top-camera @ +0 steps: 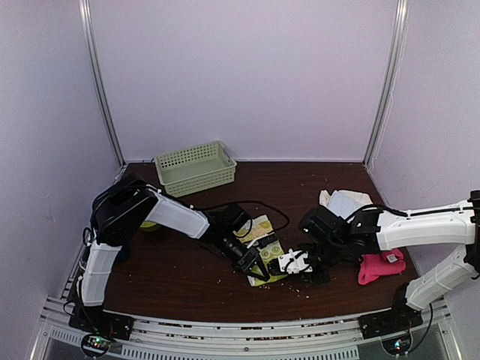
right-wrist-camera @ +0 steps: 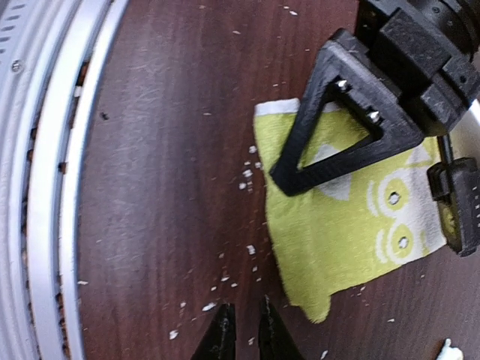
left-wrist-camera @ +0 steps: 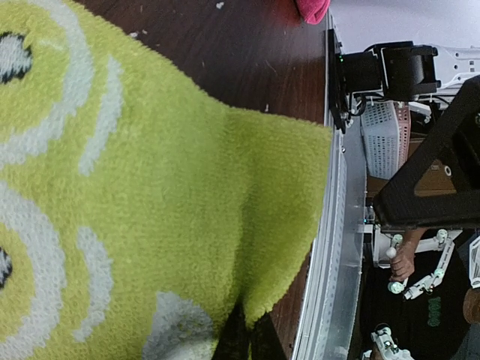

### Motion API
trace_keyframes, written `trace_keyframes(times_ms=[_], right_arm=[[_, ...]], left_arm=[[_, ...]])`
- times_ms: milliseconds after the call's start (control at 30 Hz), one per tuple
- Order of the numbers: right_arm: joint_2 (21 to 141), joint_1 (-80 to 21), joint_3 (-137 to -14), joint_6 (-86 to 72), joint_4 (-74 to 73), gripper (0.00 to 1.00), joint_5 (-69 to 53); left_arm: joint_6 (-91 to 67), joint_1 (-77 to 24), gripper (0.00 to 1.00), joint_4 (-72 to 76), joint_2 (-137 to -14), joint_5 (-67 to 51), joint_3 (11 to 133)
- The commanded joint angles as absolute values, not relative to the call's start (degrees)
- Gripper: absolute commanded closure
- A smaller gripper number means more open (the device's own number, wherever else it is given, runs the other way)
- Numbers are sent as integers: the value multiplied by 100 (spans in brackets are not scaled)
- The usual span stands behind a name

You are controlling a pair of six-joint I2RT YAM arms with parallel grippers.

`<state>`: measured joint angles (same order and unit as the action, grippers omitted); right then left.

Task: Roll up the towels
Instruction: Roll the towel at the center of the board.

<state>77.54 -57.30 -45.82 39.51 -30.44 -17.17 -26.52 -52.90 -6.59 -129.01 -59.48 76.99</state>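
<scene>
Towels all look unrolled so far: the crumpled cream-white cloth (top-camera: 345, 202) sits far right on the dark wooden table (top-camera: 187, 277), the fleecy hot-pink one (top-camera: 379, 266) nearer you, and the fuzzy lime-green circle-print towel (right-wrist-camera: 352, 232) mid-table. Your left gripper (left-wrist-camera: 241, 341) pinches its edge. Your right gripper (right-wrist-camera: 246, 334), all but pressed together, holds nothing.
</scene>
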Motion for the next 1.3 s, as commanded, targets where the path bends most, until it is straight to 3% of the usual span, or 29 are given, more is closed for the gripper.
trace_keyframes(times_ms=[0,267,600,867,1033,1133,1267], right_arm=[[7952,-5970,-4550,3830,-1843,83,-834],[8348,-6021,-4424,4005,-1608,82,-688],[8574,-6041,-4450,4285,-1856,88,-857],[8995,-6039,-4509,4288,-1619,71,-539],[9269,-6039,-4544,4289,-1514,66,-427],[9464,-6043,-4566,4449,-1423,70,-276],[9781,-6029,-4645,4588,-1541,84,-169]], left_arm=[[-2719,-5309,100,-783,-13189,-5915,7670],[-2584,-5283,100,-985,-13209,-5784,7708],[-2445,-5248,100,-1157,-13224,-5674,7707],[-2370,-5238,100,-1146,-13210,-5652,7665],[-2224,-5230,100,-1277,-13214,-5582,7693],[-1929,-5223,91,-1660,-13087,-5325,7845],[-1660,-5063,76,-1910,-12334,-4564,7645]])
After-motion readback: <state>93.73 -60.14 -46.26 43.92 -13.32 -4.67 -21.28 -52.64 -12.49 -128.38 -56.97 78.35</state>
